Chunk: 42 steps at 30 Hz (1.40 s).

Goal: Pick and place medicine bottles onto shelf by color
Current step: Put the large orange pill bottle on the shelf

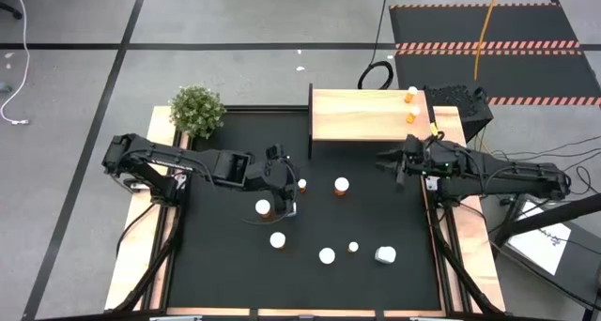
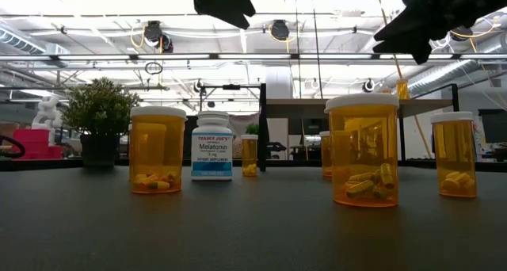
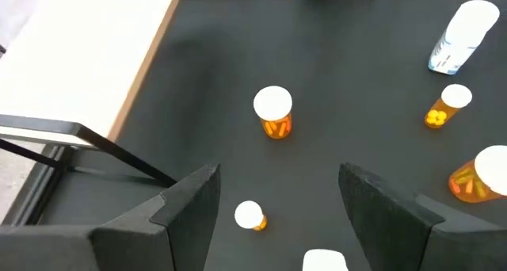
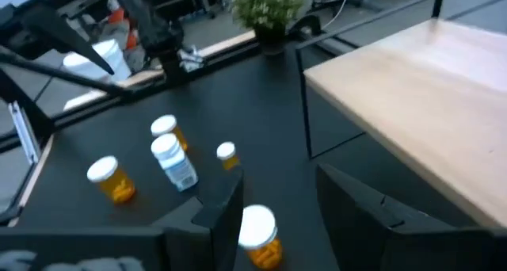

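Several orange medicine bottles with white caps stand upright on the black mat (image 1: 225,265), among them one at mid-mat (image 1: 342,185) and a small one (image 1: 301,184). A white bottle (image 1: 385,255) stands near the front right. Two orange bottles (image 1: 410,98) stand at the right end of the pale wooden shelf (image 1: 362,114). My left gripper (image 1: 285,178) hovers open above the small bottle (image 3: 251,215). My right gripper (image 1: 387,161) hangs open in front of the shelf's right end, high over the mat to the right of the mid-mat bottle (image 4: 257,235).
A green potted plant (image 1: 197,110) stands at the mat's far left corner. Wooden side rails (image 1: 131,265) flank the mat. In the low view, the bottles (image 2: 157,148) stand in a loose row and both grippers hang well above them.
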Tool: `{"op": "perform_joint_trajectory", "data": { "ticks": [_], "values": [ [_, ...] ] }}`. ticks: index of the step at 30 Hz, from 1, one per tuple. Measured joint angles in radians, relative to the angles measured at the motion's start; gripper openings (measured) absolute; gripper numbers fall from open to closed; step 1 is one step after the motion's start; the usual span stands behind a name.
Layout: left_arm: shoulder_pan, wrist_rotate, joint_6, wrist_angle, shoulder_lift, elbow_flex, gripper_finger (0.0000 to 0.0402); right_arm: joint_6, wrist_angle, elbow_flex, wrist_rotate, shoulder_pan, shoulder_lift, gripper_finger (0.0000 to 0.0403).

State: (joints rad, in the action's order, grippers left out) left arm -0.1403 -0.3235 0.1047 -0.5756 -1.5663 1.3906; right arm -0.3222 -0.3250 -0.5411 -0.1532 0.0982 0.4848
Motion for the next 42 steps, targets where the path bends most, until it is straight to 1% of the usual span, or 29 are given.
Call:
{"op": "perform_joint_trajectory", "data": {
  "ticks": [3, 7, 9, 11, 13, 16, 18, 20, 24, 27, 31, 35, 42],
  "values": [
    [-0.005, 0.008, -0.003, 0.016, -0.011, -0.002, 0.0255, -0.004, 0.006, 0.000, -0.001, -0.033, 0.033, 0.0153],
    [-0.006, 0.018, -0.053, 0.062, -0.038, -0.003, 0.0255, -0.006, 0.032, 0.000, -0.005, -0.081, 0.102, 0.0153],
    [-0.006, 0.032, -0.077, 0.113, -0.053, -0.001, 0.0255, 0.003, 0.057, 0.000, -0.007, -0.100, 0.143, 0.0153],
    [-0.006, 0.047, -0.108, 0.109, -0.057, -0.002, 0.0255, 0.033, 0.100, 0.001, -0.008, -0.115, 0.196, 0.0153],
    [-0.003, 0.062, -0.140, 0.158, -0.076, 0.001, 0.0255, 0.071, 0.126, 0.000, -0.008, -0.125, 0.246, 0.0153],
    [-0.002, 0.065, -0.176, 0.138, -0.084, -0.004, 0.0255, 0.093, 0.187, 0.001, -0.009, -0.136, 0.343, 0.0153],
    [-0.001, 0.065, -0.189, 0.153, -0.088, 0.001, 0.0255, 0.101, 0.217, 0.002, -0.008, -0.142, 0.405, 0.0153],
    [0.001, 0.065, -0.217, 0.097, -0.081, 0.001, 0.0255, 0.103, 0.254, 0.000, -0.009, -0.146, 0.464, 0.0153],
    [0.001, 0.063, -0.233, -0.010, -0.037, -0.001, 0.0255, 0.098, 0.256, -0.012, -0.006, -0.147, 0.559, 0.0153],
    [0.002, 0.058, -0.216, -0.045, 0.003, 0.002, 0.0255, 0.104, 0.257, -0.027, -0.007, -0.147, 0.611, 0.0153],
    [0.002, 0.053, -0.218, -0.075, 0.025, 0.000, 0.0255, 0.107, 0.263, -0.045, -0.006, -0.147, 0.673, 0.0156],
    [0.009, 0.052, -0.250, -0.068, 0.034, -0.004, 0.0255, 0.105, 0.266, -0.064, -0.012, -0.159, 0.730, 0.0185],
    [0.043, 0.052, -0.252, -0.061, 0.031, -0.020, 0.0255, 0.099, 0.267, -0.088, -0.113, -0.185, 0.775, 0.0267]
  ]
}}
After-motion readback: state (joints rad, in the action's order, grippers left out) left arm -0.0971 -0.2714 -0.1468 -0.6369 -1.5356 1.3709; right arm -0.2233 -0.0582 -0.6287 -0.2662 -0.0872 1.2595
